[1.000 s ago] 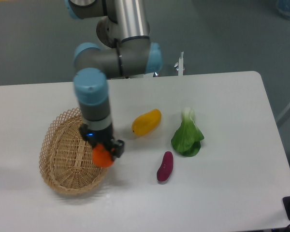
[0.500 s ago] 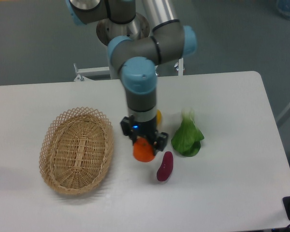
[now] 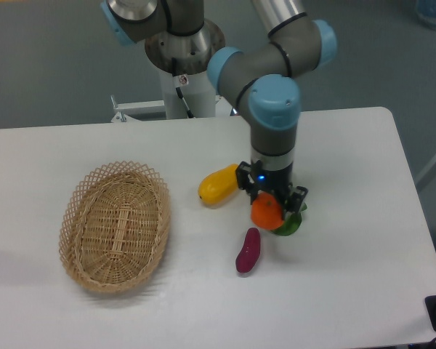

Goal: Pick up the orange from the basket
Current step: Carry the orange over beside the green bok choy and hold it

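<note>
Orange (image 3: 266, 212) sits clamped in your gripper (image 3: 270, 209), jaws closed on its sides, with the fruit showing just below the black fingers. You hold it over the table (image 3: 349, 276), well to the right of the basket (image 3: 116, 225), which lies with nothing in it. Directly behind the fruit, a bit of the green leafy vegetable (image 3: 291, 225) peeks out. The yellow fruit (image 3: 219, 185) lies just left of the gripper, and the purple vegetable (image 3: 248, 250) lies below it.
</note>
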{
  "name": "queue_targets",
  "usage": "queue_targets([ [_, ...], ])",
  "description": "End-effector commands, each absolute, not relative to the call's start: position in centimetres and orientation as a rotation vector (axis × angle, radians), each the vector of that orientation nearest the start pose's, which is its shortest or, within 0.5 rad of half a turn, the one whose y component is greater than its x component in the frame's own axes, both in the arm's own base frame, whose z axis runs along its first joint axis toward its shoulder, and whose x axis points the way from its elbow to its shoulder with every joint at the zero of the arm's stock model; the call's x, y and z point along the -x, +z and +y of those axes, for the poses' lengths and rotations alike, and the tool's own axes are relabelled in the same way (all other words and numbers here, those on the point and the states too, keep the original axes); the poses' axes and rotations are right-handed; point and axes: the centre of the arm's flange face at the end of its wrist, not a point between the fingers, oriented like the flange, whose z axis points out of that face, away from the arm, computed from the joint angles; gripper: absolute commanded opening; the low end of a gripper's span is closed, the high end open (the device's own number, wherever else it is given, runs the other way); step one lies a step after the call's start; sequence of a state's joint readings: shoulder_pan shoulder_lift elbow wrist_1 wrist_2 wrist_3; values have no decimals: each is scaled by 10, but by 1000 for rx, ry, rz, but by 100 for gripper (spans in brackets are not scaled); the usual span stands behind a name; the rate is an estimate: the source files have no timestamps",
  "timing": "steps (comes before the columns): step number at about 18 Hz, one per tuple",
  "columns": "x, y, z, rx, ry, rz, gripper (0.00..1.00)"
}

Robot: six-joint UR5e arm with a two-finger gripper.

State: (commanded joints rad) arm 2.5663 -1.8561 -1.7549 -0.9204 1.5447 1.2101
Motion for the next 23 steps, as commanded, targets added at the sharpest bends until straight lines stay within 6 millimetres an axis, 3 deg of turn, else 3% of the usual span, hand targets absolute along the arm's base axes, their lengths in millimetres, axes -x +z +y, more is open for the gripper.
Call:
queue_targets([
  [7,448,315,429,3003,259,358,60],
  [17,456,335,429,3024,279,352,60],
  [23,459,336,427,3054,267,350,60],
])
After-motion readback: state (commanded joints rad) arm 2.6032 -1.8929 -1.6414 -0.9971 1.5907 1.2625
